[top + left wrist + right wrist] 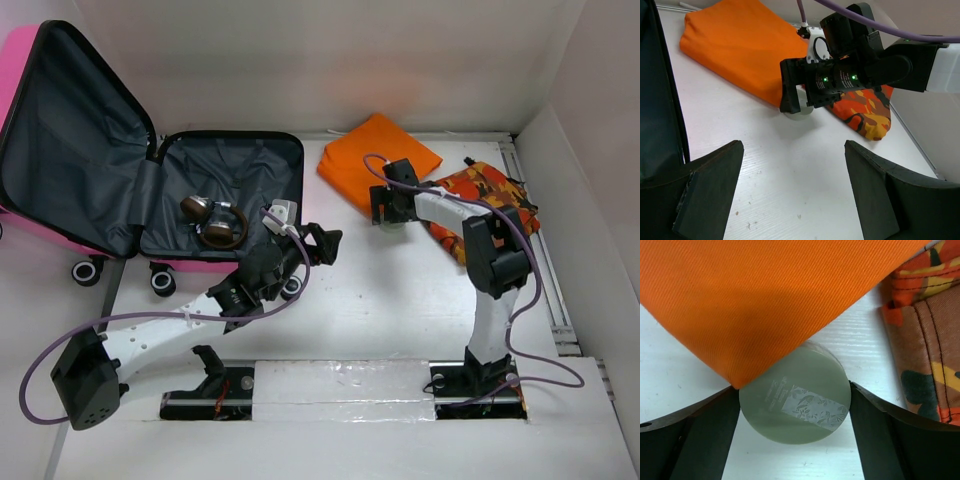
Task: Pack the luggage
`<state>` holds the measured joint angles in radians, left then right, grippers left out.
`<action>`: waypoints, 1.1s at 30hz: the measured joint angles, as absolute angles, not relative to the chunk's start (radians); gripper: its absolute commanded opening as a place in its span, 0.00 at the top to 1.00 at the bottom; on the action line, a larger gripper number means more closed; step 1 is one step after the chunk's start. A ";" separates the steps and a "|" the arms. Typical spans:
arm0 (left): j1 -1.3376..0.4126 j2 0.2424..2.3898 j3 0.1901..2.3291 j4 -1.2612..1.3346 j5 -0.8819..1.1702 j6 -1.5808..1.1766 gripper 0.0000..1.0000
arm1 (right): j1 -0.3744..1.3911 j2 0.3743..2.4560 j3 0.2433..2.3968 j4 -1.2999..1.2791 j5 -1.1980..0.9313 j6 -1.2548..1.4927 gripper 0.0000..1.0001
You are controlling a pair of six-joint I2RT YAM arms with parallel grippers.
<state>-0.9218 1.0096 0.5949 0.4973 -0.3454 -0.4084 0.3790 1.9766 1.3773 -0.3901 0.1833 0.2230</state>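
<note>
Green round tin (pixel 790 400) sits between the closing jaws of your right gripper (pixel 794 407); once it's clamped, lift straight, slowly, so the overlapping orange cloth (pixel 765 300) slides off. Left gripper (pixel 795 190): jaws apart, empty.

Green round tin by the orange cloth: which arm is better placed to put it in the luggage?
Right. The right gripper flanks the green tin on both sides. The left gripper hangs open and empty near the luggage, apart from the tin.

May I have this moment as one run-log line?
luggage open, headphones inside | left gripper open, empty | right gripper closing on green tin at orange cloth corner
</note>
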 measured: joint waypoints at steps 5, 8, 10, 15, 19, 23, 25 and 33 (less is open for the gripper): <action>-0.922 1.010 0.595 0.497 -0.347 -0.408 0.22 | 0.373 1.984 1.384 -0.385 0.182 0.223 0.31; -0.922 1.011 0.595 0.497 -0.350 -0.408 0.22 | 0.380 1.946 1.317 -0.336 0.175 0.240 0.34; -0.922 1.013 0.595 0.497 -0.352 -0.408 0.22 | 0.395 1.897 1.240 -0.301 0.172 0.255 0.35; -0.922 1.017 0.595 0.497 -0.355 -0.408 0.22 | 0.509 1.757 1.055 -0.250 0.166 0.303 0.35; -0.922 1.019 0.595 0.493 -0.378 -0.417 0.23 | 0.626 1.657 0.974 -0.273 0.150 0.337 0.35; -0.922 0.911 0.549 0.481 -0.423 -0.435 0.23 | 0.707 1.530 0.999 -0.328 0.140 0.348 0.35; -0.922 0.789 0.511 0.473 -0.462 -0.448 0.23 | 0.737 1.487 1.060 -0.323 0.128 0.348 0.35; -0.950 0.304 0.319 0.558 -0.746 -0.500 0.20 | 0.831 1.702 1.453 -0.132 -0.023 0.364 0.35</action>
<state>-0.9497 0.3042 0.3195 0.5579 -0.7456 -0.4995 0.8307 1.7023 1.4528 -0.1322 -0.0235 0.3641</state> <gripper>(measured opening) 0.786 0.828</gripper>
